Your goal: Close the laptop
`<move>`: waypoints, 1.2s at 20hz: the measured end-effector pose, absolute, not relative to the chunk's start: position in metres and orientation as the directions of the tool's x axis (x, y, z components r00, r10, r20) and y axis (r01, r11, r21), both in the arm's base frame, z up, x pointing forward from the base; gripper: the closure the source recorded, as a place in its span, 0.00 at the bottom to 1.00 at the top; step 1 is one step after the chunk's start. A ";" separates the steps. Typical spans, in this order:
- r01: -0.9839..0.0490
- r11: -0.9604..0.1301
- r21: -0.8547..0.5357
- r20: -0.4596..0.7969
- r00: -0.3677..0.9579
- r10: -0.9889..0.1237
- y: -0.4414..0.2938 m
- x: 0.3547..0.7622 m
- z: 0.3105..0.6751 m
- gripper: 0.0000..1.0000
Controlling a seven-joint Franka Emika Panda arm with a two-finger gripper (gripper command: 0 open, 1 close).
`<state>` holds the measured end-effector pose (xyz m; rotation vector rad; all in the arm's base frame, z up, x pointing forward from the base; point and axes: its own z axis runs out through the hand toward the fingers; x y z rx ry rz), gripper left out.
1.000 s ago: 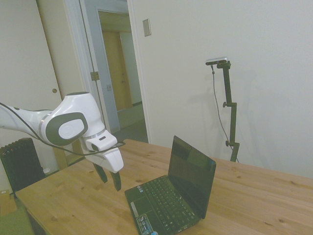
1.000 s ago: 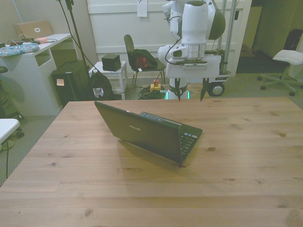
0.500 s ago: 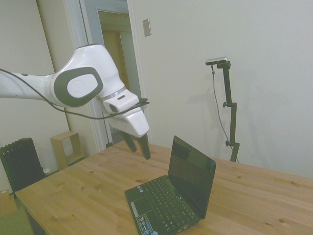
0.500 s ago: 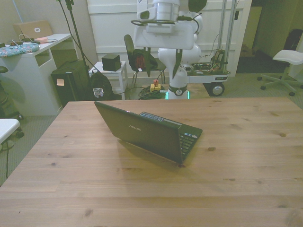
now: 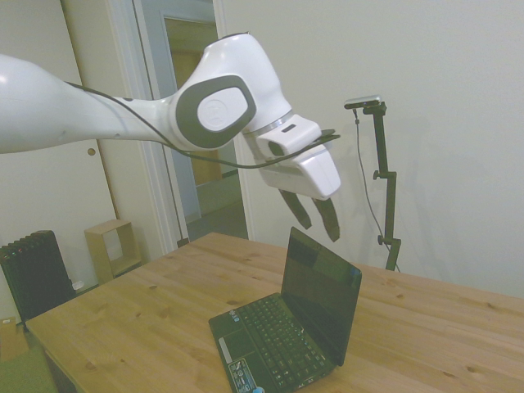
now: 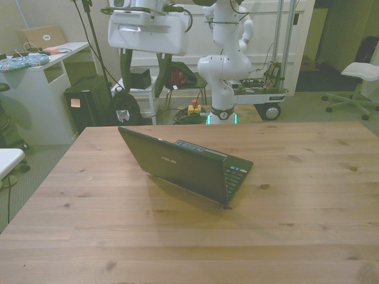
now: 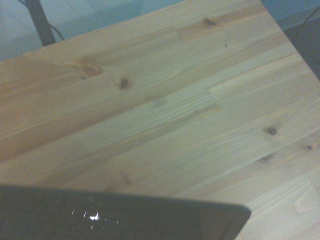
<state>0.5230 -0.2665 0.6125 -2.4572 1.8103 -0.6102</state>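
Observation:
The small black laptop [image 5: 282,332] stands open on the wooden table [image 5: 123,327], its dark screen [image 5: 321,293] upright and its keyboard facing the side view's lower left. In the front view I see the back of the laptop's lid [image 6: 172,161]. My gripper [image 5: 319,230] hangs open in the air just above the lid's top edge, touching nothing. From the front, the gripper [image 6: 143,83] is above and behind the laptop, toward the front view's left. The wrist view catches a dark strip of the laptop [image 7: 120,218] over bare wood.
The table [image 6: 296,195] stretches wide around the laptop. Behind it stand a white desk [image 6: 41,71], a black bag [image 6: 89,106], a dark chair [image 6: 174,74] and a white office chair [image 6: 361,74]. A radiator [image 5: 33,274] sits by the wall.
The arm has swung up and across, from low beside the keyboard's side to high above the lid's top edge. The fingers stayed open. The laptop has not moved.

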 end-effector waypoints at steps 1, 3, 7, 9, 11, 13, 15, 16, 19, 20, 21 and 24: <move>-0.914 -0.315 -0.257 0.287 0.239 -0.928 -0.275 0.531 0.610 0.00; -0.914 -0.297 -0.275 0.267 0.224 -0.937 -0.291 0.545 0.607 0.00; -0.916 -0.267 -0.300 0.216 0.208 -0.954 -0.314 0.579 0.596 0.00; -0.919 -0.263 -0.293 0.173 0.220 -0.960 -0.314 0.598 0.582 0.00; -0.921 -0.268 -0.283 0.130 0.240 -0.962 -0.309 0.619 0.562 0.00; -0.919 -0.281 -0.276 0.100 0.263 -0.960 -0.299 0.637 0.544 0.00; -0.917 -0.294 -0.270 0.074 0.284 -0.956 -0.289 0.651 0.532 0.00; -0.916 -0.298 -0.271 0.061 0.292 -0.954 -0.285 0.656 0.528 0.00; -0.914 -0.305 -0.269 0.029 0.309 -0.951 -0.273 0.664 0.518 0.00; -0.914 -0.307 -0.265 0.020 0.313 -0.949 -0.268 0.665 0.515 0.00; -0.914 -0.308 -0.263 0.008 0.317 -0.948 -0.264 0.666 0.512 1.00; -0.918 -0.295 -0.264 -0.047 0.318 -0.947 -0.253 0.665 0.498 1.00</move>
